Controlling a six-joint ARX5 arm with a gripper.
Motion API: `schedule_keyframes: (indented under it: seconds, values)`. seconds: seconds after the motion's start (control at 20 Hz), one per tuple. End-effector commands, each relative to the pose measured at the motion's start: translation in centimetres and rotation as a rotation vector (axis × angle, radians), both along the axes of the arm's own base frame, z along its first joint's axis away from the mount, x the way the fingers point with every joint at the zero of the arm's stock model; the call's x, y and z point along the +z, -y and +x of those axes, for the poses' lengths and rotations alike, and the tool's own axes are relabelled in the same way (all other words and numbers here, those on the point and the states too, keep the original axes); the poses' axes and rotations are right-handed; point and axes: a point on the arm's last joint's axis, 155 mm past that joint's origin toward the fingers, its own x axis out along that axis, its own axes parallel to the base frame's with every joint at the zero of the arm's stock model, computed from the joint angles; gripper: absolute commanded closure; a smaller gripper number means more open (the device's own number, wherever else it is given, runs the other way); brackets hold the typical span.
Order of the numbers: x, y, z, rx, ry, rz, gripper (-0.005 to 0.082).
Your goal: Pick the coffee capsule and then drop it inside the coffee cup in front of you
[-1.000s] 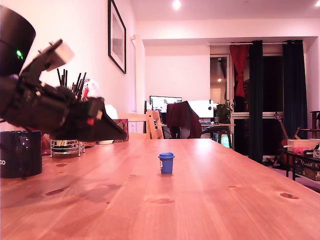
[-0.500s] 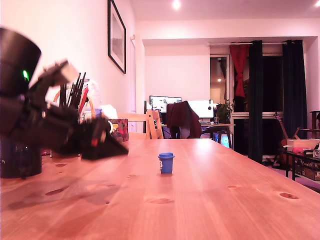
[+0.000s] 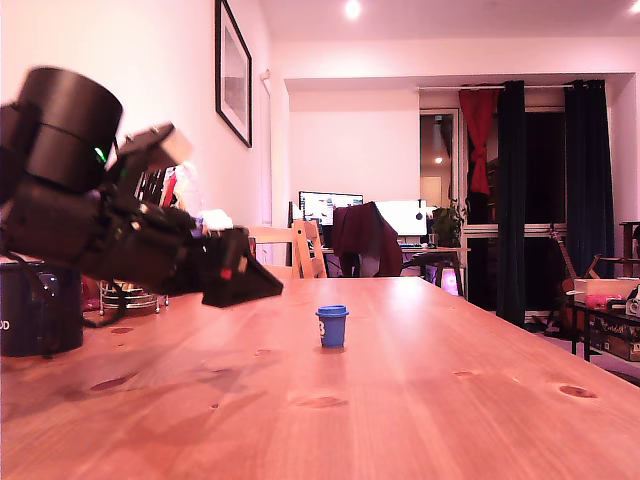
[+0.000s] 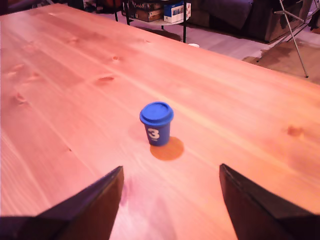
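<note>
A small blue coffee capsule [image 3: 332,326] with a white "3" stands upright on the wooden table [image 3: 420,400], also seen in the wrist view as the capsule [image 4: 156,123]. My gripper [image 3: 262,286] hovers just above the table to the capsule's left in the exterior view, a short gap away. In the wrist view the gripper [image 4: 170,175] is open, its two dark fingertips [image 4: 112,185] spread wide with the capsule ahead between them. The black coffee cup [image 3: 40,308] stands at the exterior view's far left, partly behind the arm.
A wire holder with pens [image 3: 135,296] stands behind the arm by the wall. Chairs [image 3: 310,250] and a desk with monitors lie beyond the table's far end. A shelf with boxes [image 4: 160,11] sits on the floor past the table edge.
The arm has swung toward the exterior view's right, bringing the gripper tip closer to the blue capsule. The capsule and cup have stayed in place.
</note>
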Motion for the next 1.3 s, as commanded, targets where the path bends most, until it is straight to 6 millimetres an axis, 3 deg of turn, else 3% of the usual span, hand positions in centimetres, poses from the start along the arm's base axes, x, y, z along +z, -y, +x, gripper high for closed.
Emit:
schedule_keyframes:
  seconds: [0.0,0.15,0.6,1.25]
  values:
    - [-1.0,0.2,0.1,-0.005,-0.014,0.012,0.0216]
    - [-1.5,0.4,0.3,-0.006,-0.02,0.015,0.0216]
    - [-0.4,0.9,1.3,-0.011,0.044,0.0,0.0216]
    - [-2.3,3.3,4.3,-0.026,0.011,0.017,0.0216]
